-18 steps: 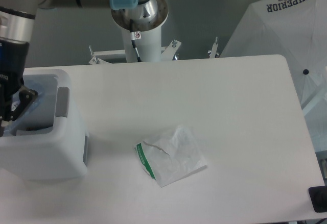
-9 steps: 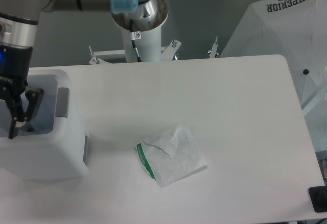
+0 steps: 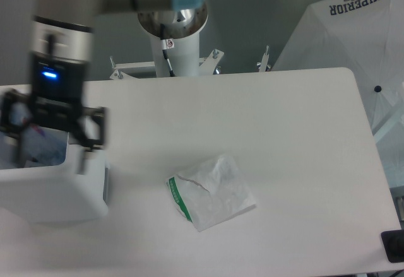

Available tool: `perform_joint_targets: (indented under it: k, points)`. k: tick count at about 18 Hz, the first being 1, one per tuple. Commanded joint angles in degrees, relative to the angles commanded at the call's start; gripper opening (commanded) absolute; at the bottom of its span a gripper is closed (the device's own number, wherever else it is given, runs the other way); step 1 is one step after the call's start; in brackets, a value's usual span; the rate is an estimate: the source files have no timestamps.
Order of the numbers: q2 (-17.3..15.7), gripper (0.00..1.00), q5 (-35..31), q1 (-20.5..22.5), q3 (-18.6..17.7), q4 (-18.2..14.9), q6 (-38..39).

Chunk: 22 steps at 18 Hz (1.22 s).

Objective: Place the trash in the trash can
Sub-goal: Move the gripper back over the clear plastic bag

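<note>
Setting: white table [image 3: 284,132], smooth and matte, grey room behind, a folded white canopy at the far right.
Gripper [image 3: 53,141]: blurred by motion, fingers spread wide and empty above the bin; a moment ago it hung further left, about as high.
Bin [image 3: 57,195]: boxy white plastic, thick walls, rounded corners; something purple-blue shows inside, likely the bottle [image 3: 43,146].
Meaning: bottle looks delivered; half the job appears done.
Wrapper [image 3: 211,192]: crinkled translucent film with a green edge strip, flat on the table, well right of the bin, untouched.
</note>
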State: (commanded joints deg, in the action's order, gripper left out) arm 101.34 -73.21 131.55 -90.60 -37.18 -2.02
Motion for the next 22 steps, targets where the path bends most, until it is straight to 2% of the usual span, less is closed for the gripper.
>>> perform_joint_targets:
  k: [5, 9, 13, 22]
  points:
    - [0.5, 1.0, 0.1, 9.0, -5.5, -0.2, -1.3]
    - [3.6, 1.0, -0.4, 12.4, -7.2, -1.1, -2.2]
    - [5.7, 1.0, -2.6, 13.6, -8.5, -1.9, -3.5]
    - [16.6, 1.0, -6.5, 15.4, -6.9, -1.7, -4.9]
